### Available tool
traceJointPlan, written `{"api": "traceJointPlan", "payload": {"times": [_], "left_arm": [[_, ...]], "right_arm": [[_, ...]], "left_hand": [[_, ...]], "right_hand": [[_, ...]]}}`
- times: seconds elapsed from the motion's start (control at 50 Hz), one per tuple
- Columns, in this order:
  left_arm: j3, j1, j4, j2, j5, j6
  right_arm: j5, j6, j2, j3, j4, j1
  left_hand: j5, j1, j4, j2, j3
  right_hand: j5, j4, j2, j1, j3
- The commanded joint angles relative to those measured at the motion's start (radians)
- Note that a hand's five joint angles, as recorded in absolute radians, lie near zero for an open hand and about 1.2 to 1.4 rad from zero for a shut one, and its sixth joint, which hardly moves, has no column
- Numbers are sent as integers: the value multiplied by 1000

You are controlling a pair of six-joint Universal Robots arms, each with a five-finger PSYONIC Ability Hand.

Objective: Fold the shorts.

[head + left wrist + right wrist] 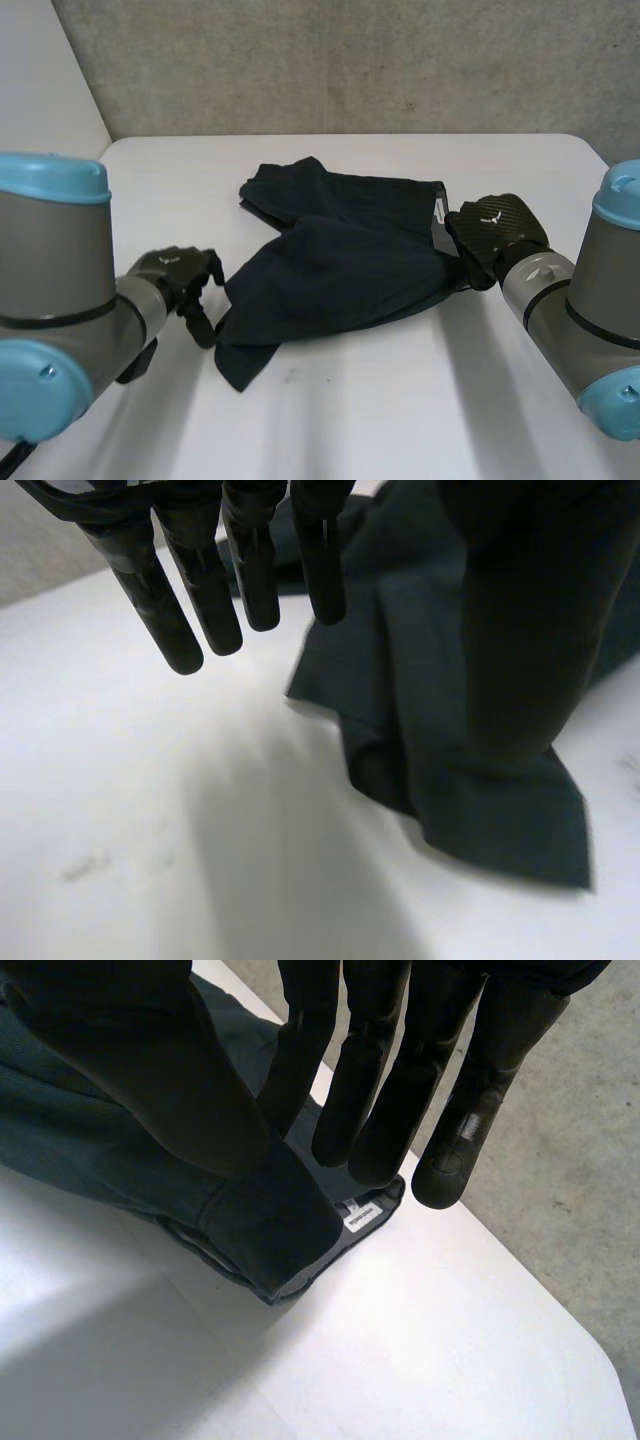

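While the shorts (340,262) lie rumpled on the table (400,415), we find both hands spread, empty: left hand (178,274) beside a leg (250,340), right hand (497,232) over the waistband (438,215), presumably staged to grasp.

The shorts (340,260) are dark matt cloth, soft and creased, with a small white label (360,1217) at the waistband. The table (400,400) is white and smooth with a dull sheen, and has faint scuffs near its front edge. The back of the right hand (495,228) has a slightly glossy weave like carbon fibre. Its fingers (470,1130) and the left hand (175,270) look like smooth black plastic. The arms (60,260) are matt grey with smooth light-blue caps (50,178). The wall (350,60) is rough and grey, like concrete.
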Motion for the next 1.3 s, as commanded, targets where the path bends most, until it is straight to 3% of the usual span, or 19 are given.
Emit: {"api": "traceJointPlan", "payload": {"times": [0.02,0.2,0.34,0.36,0.5,0.7,0.82,0.94,1.04,1.14,1.18,1.24,1.3], "left_arm": [[-95,2,6,-3,83,0],[-71,1,89,-93,86,-4],[-2,-4,131,-156,67,-6],[7,-5,132,-157,57,-4],[18,-16,135,-130,45,-3],[16,-18,111,258,50,40],[-14,-15,85,465,57,206],[-118,-19,89,426,53,279],[-171,-6,121,236,47,275],[-191,-7,163,159,44,272],[-194,-9,180,157,44,272],[-191,-10,194,168,45,273],[-180,-9,206,192,44,273]], "right_arm": [[0,0,0,11,-6,-1],[0,5,-2,39,-11,0],[-14,6,-2,67,-21,-1],[-16,6,-2,67,-21,-1],[-11,5,-28,50,-9,-1],[-16,-29,-179,-30,138,0],[-20,-58,-250,-116,288,0],[-39,-76,-236,-98,336,14],[-33,-50,-152,-58,305,14],[-26,86,-94,-9,227,8],[-33,198,-95,33,193,5],[-57,345,-113,101,132,6],[-91,423,-149,171,88,14]], "left_hand": [[82,61,79,71,65],[269,248,266,259,253],[759,738,756,749,743],[963,942,960,953,947],[974,953,971,964,957],[974,953,971,964,957],[974,953,971,964,957],[974,953,971,964,957],[974,953,971,964,957],[974,953,971,964,957],[974,953,971,964,957],[974,953,971,964,957],[974,953,971,964,957]], "right_hand": [[239,205,223,481,214],[239,205,223,481,214],[239,205,223,481,214],[239,205,223,481,214],[239,205,223,481,214],[239,205,223,481,214],[239,205,223,481,214],[239,205,223,481,214],[239,205,223,481,214],[239,205,223,481,214],[18,-16,2,260,-7],[-612,-646,-628,-370,-637],[-623,-657,-639,-381,-648]]}}
